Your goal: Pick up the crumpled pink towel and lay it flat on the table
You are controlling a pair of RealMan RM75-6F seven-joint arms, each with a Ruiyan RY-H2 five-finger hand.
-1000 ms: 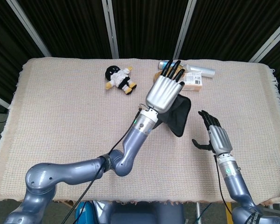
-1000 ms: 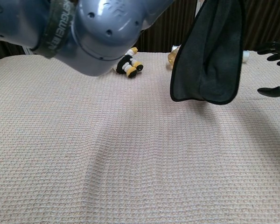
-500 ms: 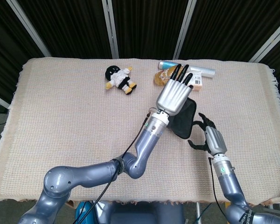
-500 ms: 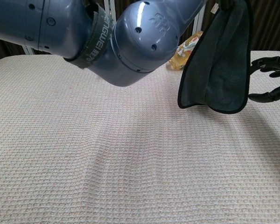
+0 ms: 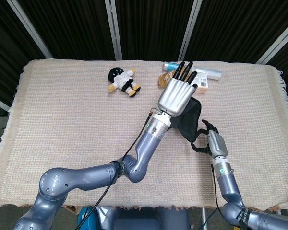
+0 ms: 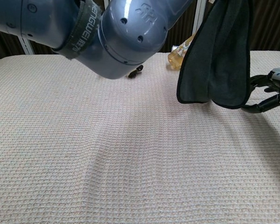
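Note:
The towel looks dark grey, not pink, in both views. It hangs in folds above the table, held from its top by my left hand, whose fingers point away toward the back. In the chest view the towel dangles at upper right, its lower edge just above the tablecloth. My right hand is at the towel's lower right corner with fingers apart. In the chest view the right hand has its fingers beside the edge and its thumb reaching under the hem, and I cannot tell if it touches.
A black-and-white plush toy lies at the back centre. Behind the left hand are a yellow snack packet, a pale box and a clear tube. My left forearm fills the upper chest view.
The left hand carried the hanging towel a little to the right. The right hand moved in toward the towel's lower right edge and now brackets it.

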